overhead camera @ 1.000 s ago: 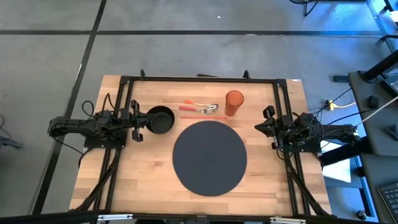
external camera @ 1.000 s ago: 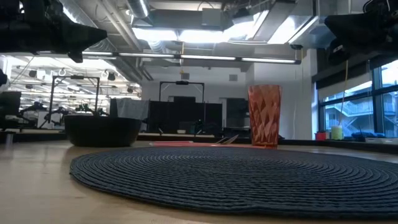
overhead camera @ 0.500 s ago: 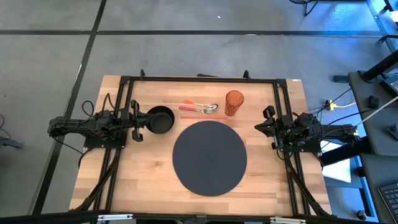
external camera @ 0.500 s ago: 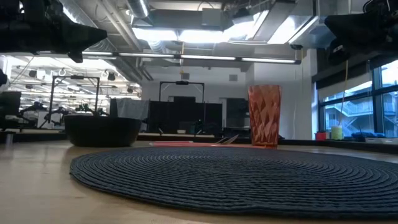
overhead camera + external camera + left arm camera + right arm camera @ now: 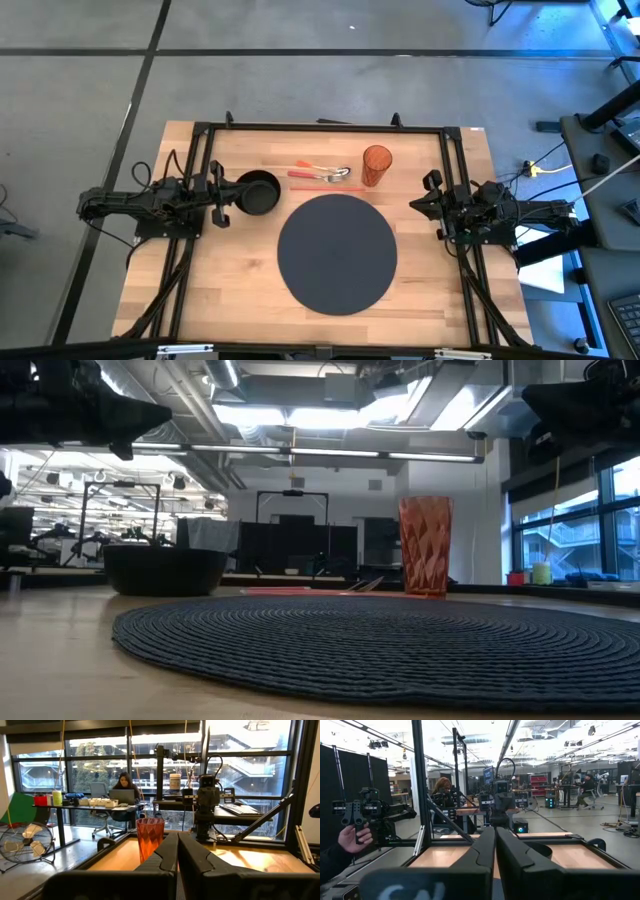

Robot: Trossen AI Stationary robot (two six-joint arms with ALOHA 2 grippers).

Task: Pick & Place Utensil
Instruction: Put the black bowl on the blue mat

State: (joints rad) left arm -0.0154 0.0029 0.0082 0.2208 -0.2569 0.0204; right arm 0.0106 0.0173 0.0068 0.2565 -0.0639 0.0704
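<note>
Utensils [image 5: 322, 174] lie untouched at the far edge of the table while both arms wait at the sides.

From above: an orange-handled set rests flat between a black bowl [image 5: 257, 192] and an orange cup [image 5: 376, 164], just beyond a round dark placemat [image 5: 337, 253] that fills the table's middle, probably laid out as the place to set them. The left gripper [image 5: 219, 196] sits beside the bowl, the right gripper [image 5: 418, 205] near the mat's right edge, both well clear of the utensils. From table height: the mat's woven rim [image 5: 330, 650] spreads across the foreground, with the bowl [image 5: 165, 570], cup [image 5: 426, 546] and a thin orange handle [image 5: 300, 590] behind it. Left wrist: fingers [image 5: 167, 857] pressed together, empty, facing the cup [image 5: 150, 837]. Right wrist: fingers [image 5: 485, 845] closed on nothing; a person's hand [image 5: 354, 838] holds a controller off the table.
</note>
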